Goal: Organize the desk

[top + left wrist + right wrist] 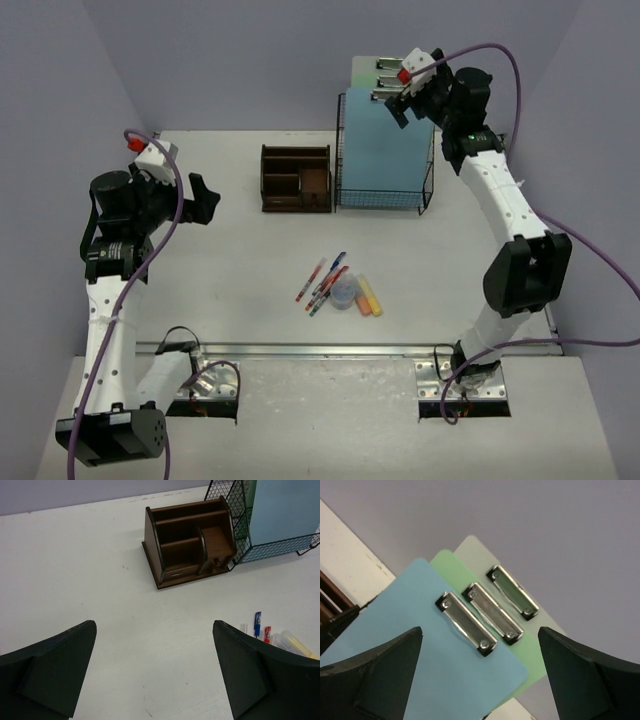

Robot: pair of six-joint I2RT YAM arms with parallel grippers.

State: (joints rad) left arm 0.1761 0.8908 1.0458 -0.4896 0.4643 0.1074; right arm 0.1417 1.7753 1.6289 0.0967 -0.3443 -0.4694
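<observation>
Right gripper [480, 630] gapes near three clipboards [442, 560] — one wire rack [384, 204].

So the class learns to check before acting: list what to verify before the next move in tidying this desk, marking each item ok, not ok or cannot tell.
1. Right tool open, holding nothing: ok.
2. Left tool open, holding nothing: ok.
3. Three clipboards standing in the rack: ok.
4. Pens put away: not ok, loose on the desk.
5. Organizer upright: ok.
</observation>
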